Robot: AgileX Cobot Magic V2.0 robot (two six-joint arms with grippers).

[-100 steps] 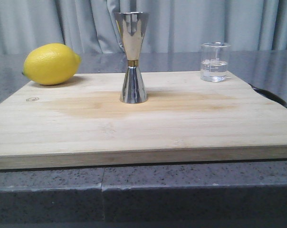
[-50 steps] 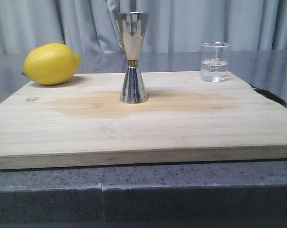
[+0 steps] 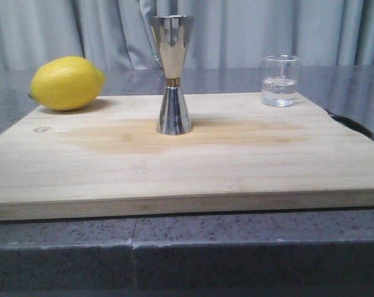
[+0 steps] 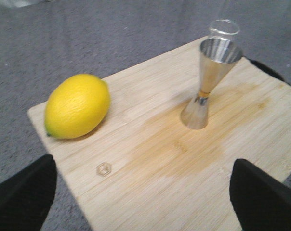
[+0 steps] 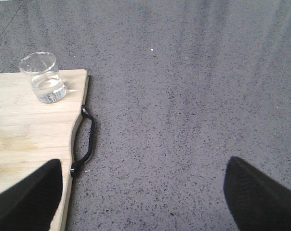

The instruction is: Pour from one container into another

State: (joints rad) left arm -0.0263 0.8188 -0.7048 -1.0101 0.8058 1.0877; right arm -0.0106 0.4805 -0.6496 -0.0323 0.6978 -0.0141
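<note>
Hovering left end effector [image 4: 144, 192] spread, empty | right end effector [image 5: 136, 197] spread, empty | beaker [image 3: 280, 81] untouched

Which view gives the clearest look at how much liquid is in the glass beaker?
The front view: the beaker shows side-on, with its waterline and white marks visible. The right wrist view looks down on it, liquid visible but the level harder to judge. In the left wrist view it is mostly hidden behind the jigger.

We see the cutting board [image 3: 236, 167] lying on the tabletop [image 3: 236, 247]; on it the jigger [image 3: 173, 74] stands mid-board, the lemon [image 3: 66, 83] at its far left corner, the beaker [image 3: 280, 81] at its far right corner
</note>
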